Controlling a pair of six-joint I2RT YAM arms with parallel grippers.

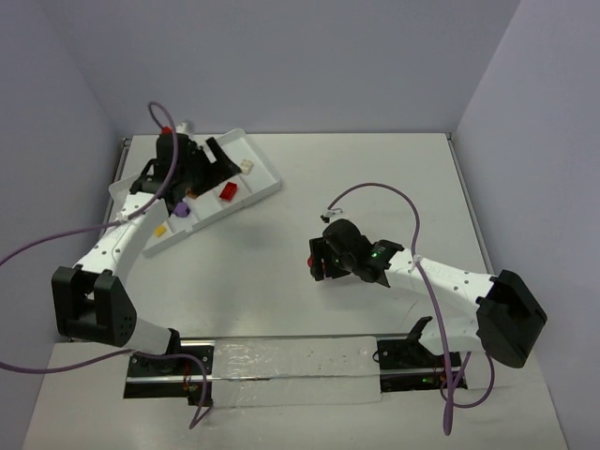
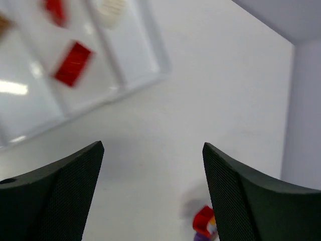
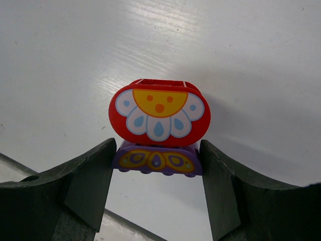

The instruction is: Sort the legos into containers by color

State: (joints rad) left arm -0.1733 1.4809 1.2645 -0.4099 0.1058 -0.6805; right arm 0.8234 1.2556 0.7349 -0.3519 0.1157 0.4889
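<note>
Left arm stretched over tray [image 1: 264, 180]; we see left pincer [image 2: 153, 149] spread wide, empty. Right arm bent low, well right of tray; right pincer [image 3: 158, 150] clamped on red-over-purple lego stack [image 3: 159, 123] above surface [image 3: 225, 60]. In tray we spot red lego [image 1: 228, 192], white lego [image 1: 247, 166] in next compartment, purple lego [image 1: 181, 212], yellow lego [image 1: 160, 229].

The white table [image 1: 375, 169] carries a flat white tray [image 1: 262, 167], set askew. Nearer than the tray lies a mounting strip [image 1: 281, 361].
</note>
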